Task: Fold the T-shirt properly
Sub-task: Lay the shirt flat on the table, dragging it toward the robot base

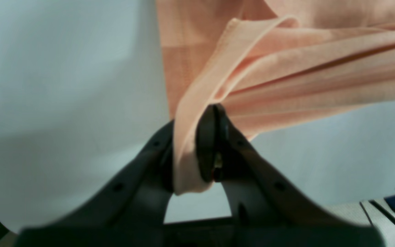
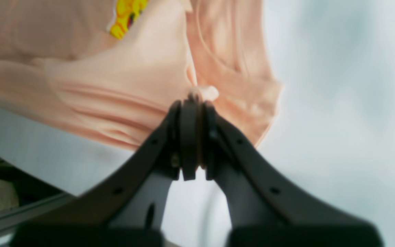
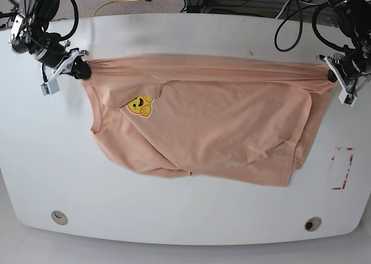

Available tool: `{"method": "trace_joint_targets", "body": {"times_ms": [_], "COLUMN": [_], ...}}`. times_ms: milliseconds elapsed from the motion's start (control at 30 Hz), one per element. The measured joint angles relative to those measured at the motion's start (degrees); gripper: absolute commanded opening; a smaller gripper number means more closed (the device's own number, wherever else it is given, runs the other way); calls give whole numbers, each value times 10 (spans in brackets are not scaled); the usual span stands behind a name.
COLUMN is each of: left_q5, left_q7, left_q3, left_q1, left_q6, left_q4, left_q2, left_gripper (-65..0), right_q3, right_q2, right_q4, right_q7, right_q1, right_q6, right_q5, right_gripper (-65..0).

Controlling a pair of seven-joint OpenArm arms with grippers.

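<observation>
- T-shirt (image 3: 220,125) — spread across the white table (image 3: 185,217), its far edge pulled taut between the two arms, the rest draped toward the near side with the patch (image 3: 139,106) facing up.
- Main risk: each hold takes only a thin bite of cloth. The left gripper (image 1: 215,109) has its jaws pressed together on a bunched hem; the right gripper (image 2: 192,103) pinches a small nub near the shoulder. More tension could let either slip, and the stretched edge would collapse unevenly.
- Lesser risk: the near hem lies rumpled, so a fold made now may trap creases.
- Only the base view shows the whole garment; only the wrist views show how little fabric each pinch holds.
</observation>
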Motion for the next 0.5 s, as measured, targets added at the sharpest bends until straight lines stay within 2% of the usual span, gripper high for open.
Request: {"method": "trace_joint_targets", "body": {"times_ms": [267, 500], "left_q5": [-3, 10], "left_q7": [-4, -23], "left_q3": [1, 1], "left_q1": [0, -2], "left_q6": [0, 0], "left_q4": [-53, -96], "left_q2": [-17, -20], "left_gripper": [-650, -650], "right_q3": [-2, -2], "right_q2": [-16, -31], "right_q4": [-2, -2], "right_q7": [3, 3], "right_q1": [-32, -55], "right_q6": [-4, -2], "right_q5": [-8, -70], "right_gripper": [-650, -650]}}
